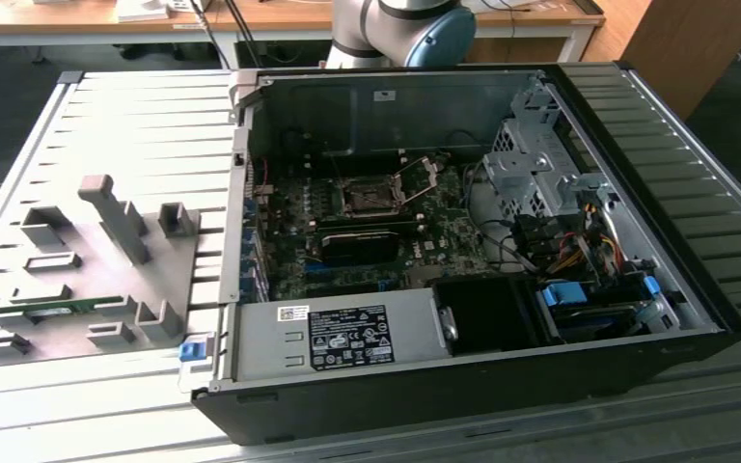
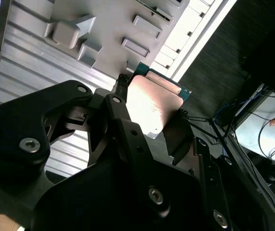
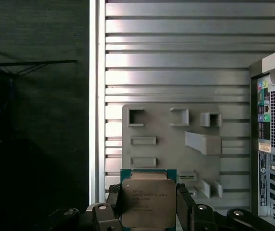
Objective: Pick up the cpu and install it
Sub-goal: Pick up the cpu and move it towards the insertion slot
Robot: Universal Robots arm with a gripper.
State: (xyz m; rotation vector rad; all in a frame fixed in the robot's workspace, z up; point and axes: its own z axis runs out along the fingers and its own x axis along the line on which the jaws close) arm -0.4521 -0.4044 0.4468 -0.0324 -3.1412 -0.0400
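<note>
The cpu (image 3: 148, 202) is a small square chip with a silvery-grey top and a green rim, and my gripper (image 3: 149, 208) is shut on it. Black fingers (image 3: 184, 202) press two opposite edges. In the second wrist view the cpu (image 2: 154, 98) shows tilted, held in the gripper (image 2: 151, 108) high above the grey holder plate (image 2: 103, 29). In the exterior view the metal-framed socket (image 1: 368, 199) sits on the motherboard inside the open computer case (image 1: 474, 386), with its lid (image 1: 420, 170) raised.
The grey holder plate (image 1: 100, 260) with raised blocks lies on the slatted metal table (image 1: 139, 106), on the exterior view's left of the case. A green memory stick (image 1: 55, 309) rests on it. The power supply (image 1: 332, 338) and drive cage (image 1: 538, 164) stand inside the case.
</note>
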